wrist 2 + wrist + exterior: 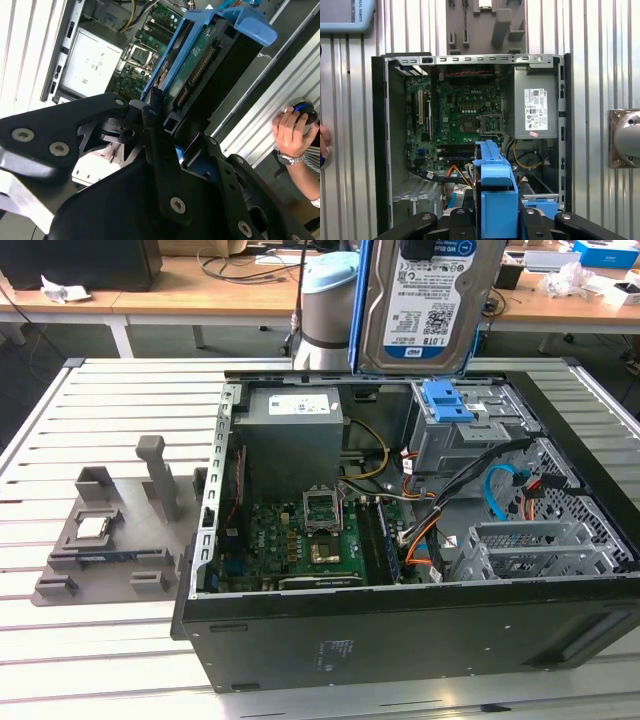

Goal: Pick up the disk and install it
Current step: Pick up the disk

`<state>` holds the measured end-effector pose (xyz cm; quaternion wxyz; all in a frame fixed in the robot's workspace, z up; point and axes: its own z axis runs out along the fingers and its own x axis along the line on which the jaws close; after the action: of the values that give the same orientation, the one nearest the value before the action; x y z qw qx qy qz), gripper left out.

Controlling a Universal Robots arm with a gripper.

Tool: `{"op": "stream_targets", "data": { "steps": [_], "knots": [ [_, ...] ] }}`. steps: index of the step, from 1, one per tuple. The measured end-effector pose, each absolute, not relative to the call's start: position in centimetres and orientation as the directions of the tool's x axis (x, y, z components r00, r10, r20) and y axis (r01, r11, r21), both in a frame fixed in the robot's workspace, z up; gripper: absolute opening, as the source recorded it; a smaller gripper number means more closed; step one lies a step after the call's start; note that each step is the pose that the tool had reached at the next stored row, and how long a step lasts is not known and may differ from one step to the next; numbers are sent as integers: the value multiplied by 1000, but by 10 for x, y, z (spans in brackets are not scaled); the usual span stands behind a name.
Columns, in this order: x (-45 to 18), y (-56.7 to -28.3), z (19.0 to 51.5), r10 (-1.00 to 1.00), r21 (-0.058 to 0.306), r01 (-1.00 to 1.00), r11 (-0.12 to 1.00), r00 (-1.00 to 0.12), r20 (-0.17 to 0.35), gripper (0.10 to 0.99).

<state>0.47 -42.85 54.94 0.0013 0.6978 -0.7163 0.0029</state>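
Your claw [495, 216] is pinching the disk [430, 310] at one end, so it is hanging upright with its label facing the exterior view, well above the open computer case [400, 640] lying on the worktop [100, 640] and roughly over the grey drive cage [470, 430], likely lining it up with that bay.

the exterior view looks down slantwise on the open black metal computer case [400, 640]; both wrist views face into it, sharing its green motherboard [460, 110].
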Motion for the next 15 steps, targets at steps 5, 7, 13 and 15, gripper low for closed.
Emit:
{"op": "stream_targets", "data": {
  "steps": [5, 7, 13, 15],
  "knots": [
    [5, -443, 549, -1000, -2, -1000, 26, -26, 6, 365],
    [5, -449, 549, -1000, -2, -1000, 26, -26, 6, 365],
    [6, -467, 549, -1000, -2, -1000, 26, -26, 6, 365],
    [6, -474, 549, -1000, -2, -1000, 26, -26, 6, 365]
  ]
}}
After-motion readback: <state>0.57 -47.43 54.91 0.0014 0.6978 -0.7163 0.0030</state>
